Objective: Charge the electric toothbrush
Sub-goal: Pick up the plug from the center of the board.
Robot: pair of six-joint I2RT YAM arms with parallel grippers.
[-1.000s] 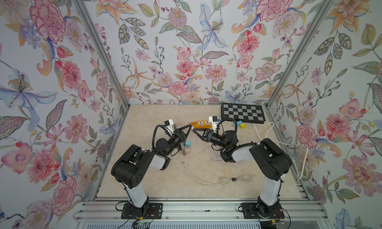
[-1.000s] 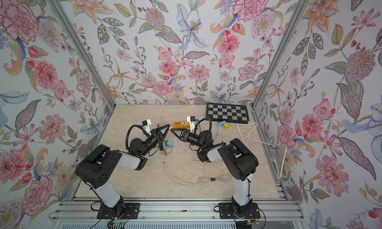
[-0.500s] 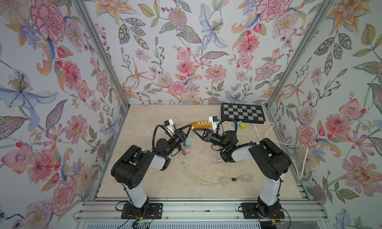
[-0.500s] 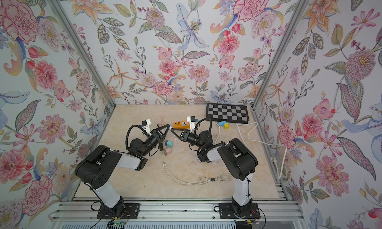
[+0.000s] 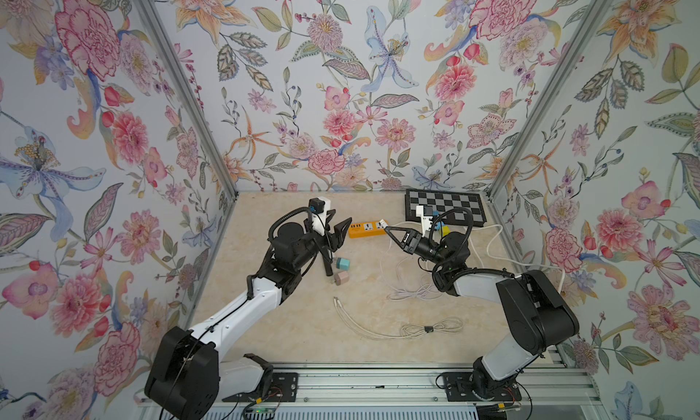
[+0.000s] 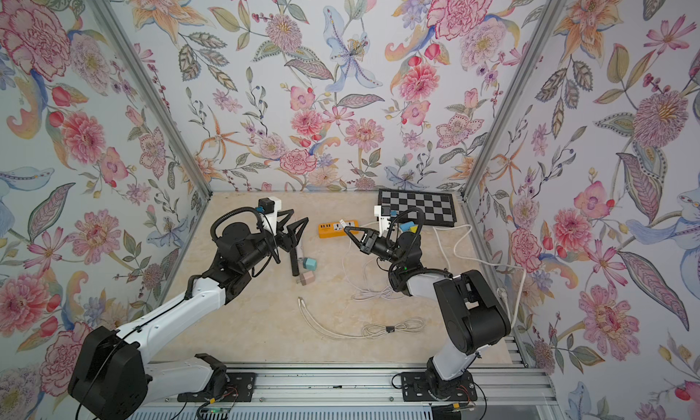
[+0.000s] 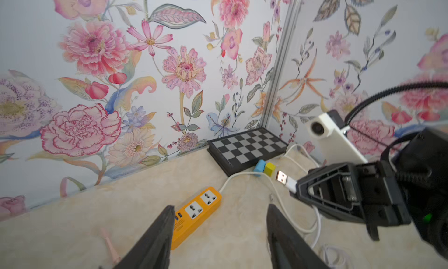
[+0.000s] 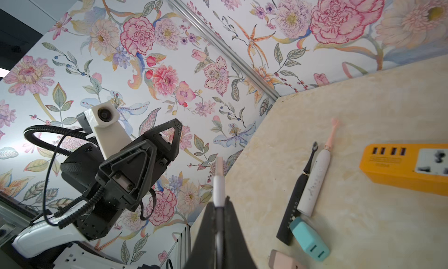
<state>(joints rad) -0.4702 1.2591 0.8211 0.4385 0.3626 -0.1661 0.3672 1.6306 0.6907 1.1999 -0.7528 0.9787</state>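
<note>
A black electric toothbrush (image 5: 326, 262) (image 8: 294, 202) and a white one with a pink head (image 8: 315, 180) (image 6: 300, 249) lie side by side on the table. My right gripper (image 5: 388, 228) (image 8: 219, 202) is shut on the white USB plug (image 7: 284, 179) (image 8: 219, 180) of a charging cable. It holds the plug in the air over the right end of the orange power strip (image 5: 365, 228) (image 7: 194, 214). My left gripper (image 5: 339, 225) (image 7: 220, 207) hovers open and empty just left of the strip, above the toothbrushes.
A teal adapter (image 5: 342, 263) (image 8: 309, 238) and a pink adapter (image 5: 341, 277) lie by the toothbrush handles. A second coiled white cable (image 5: 378, 327) lies toward the front. A checkerboard (image 5: 445, 211) and blue and yellow blocks (image 7: 264, 167) sit at the back right.
My left gripper's jaws have opened wide and stand apart from the plug. My right gripper's jaws have closed on the USB plug. Both arms have clearly shifted.
</note>
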